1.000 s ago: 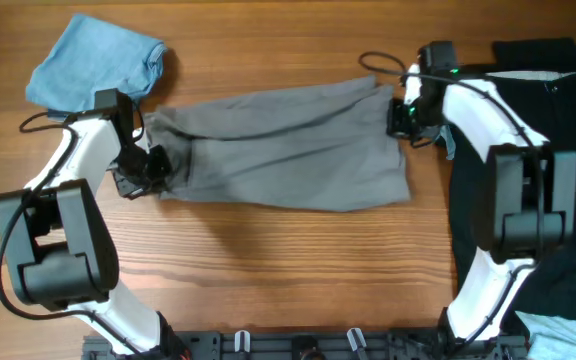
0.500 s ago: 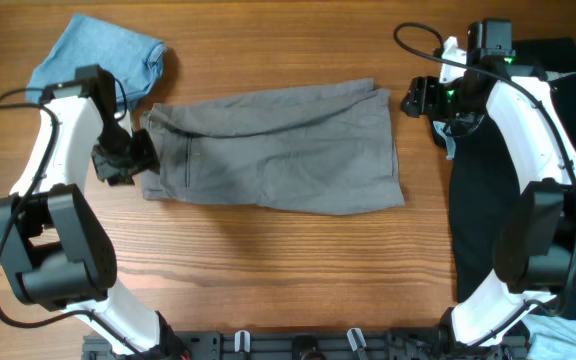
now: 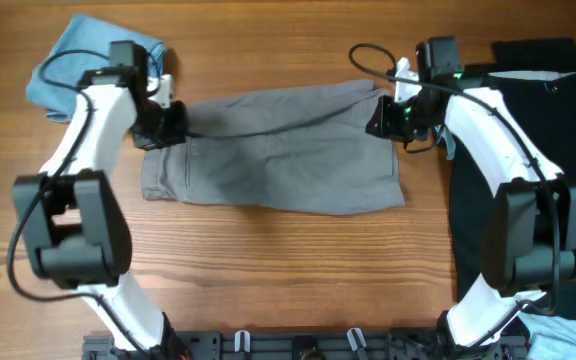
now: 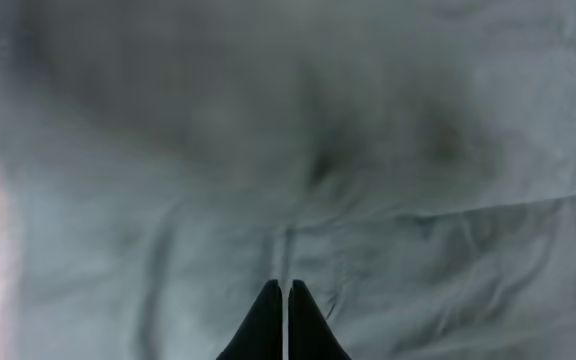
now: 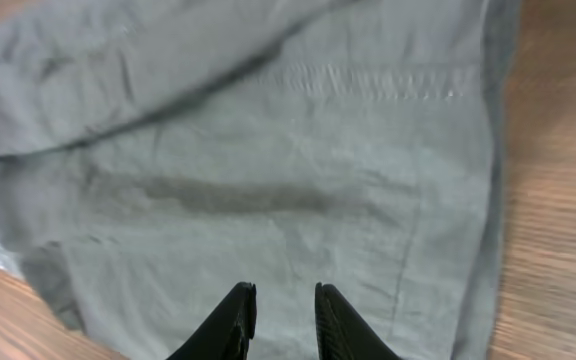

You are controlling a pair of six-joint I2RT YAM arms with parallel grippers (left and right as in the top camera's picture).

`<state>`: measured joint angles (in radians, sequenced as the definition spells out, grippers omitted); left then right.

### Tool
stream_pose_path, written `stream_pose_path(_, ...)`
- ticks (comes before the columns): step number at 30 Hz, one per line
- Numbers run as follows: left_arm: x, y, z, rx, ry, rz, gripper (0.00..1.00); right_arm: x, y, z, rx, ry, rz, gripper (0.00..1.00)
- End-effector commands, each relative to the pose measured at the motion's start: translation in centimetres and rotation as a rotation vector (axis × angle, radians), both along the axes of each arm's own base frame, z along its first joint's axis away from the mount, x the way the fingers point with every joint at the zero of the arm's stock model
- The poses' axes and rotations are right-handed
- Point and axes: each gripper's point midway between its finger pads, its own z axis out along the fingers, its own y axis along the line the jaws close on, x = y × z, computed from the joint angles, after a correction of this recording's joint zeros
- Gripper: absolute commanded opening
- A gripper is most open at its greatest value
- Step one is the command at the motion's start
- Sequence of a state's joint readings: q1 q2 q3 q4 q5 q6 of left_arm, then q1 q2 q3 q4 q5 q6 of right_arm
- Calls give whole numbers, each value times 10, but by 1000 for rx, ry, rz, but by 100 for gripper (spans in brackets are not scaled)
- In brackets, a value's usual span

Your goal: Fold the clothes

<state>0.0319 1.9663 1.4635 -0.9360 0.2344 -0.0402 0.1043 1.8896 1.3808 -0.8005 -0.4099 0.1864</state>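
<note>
The grey shorts lie spread flat across the middle of the wooden table, long side running left to right. My left gripper is over their top left corner. In the left wrist view its fingertips are shut together just above blurred grey fabric, with nothing seen between them. My right gripper is over the top right corner. In the right wrist view its jaws stand slightly apart and empty above the grey cloth, near a stitched hem.
A crumpled light-blue garment lies at the back left. A black garment covers the right side of the table. A light-blue cloth shows at the front right corner. Bare wood lies in front of the shorts.
My left gripper has moved up and right from the shorts' left edge to their top left corner. My right gripper has moved left, from beside the shorts to over their top right corner. The shorts lie unchanged.
</note>
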Motion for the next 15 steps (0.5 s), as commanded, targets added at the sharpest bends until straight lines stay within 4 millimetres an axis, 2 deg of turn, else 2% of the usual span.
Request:
stream_pose_path(1, 6, -15, -26, -9, 13, -93, 4, -12, 0, -11, -15, 17, -23, 24)
stream_pose_path(4, 19, -20, -43, -9, -13, -99, 4, -20, 0, -27, -7, 38, -45, 23)
stream_pose_path(6, 35, -21, -44, -17, -67, -58, 4, -25, 1, -35, -9, 42, -41, 23)
stream_pose_path(9, 79, -22, -26, -81, -225, 82, 4, -34, 2, -49, -13, 52, -27, 22)
stream_pose_path(11, 99, -21, -13, -129, -303, 136, 4, -39, 1, -55, -16, 66, -29, 23)
stream_pose_path(13, 117, -9, 1, -164, -360, 239, 7, -45, -3, -61, -39, 80, -36, 22)
stream_pose_path(15, 121, 1, 8, -176, -373, 273, 11, -47, -6, -64, -57, 89, -43, 22)
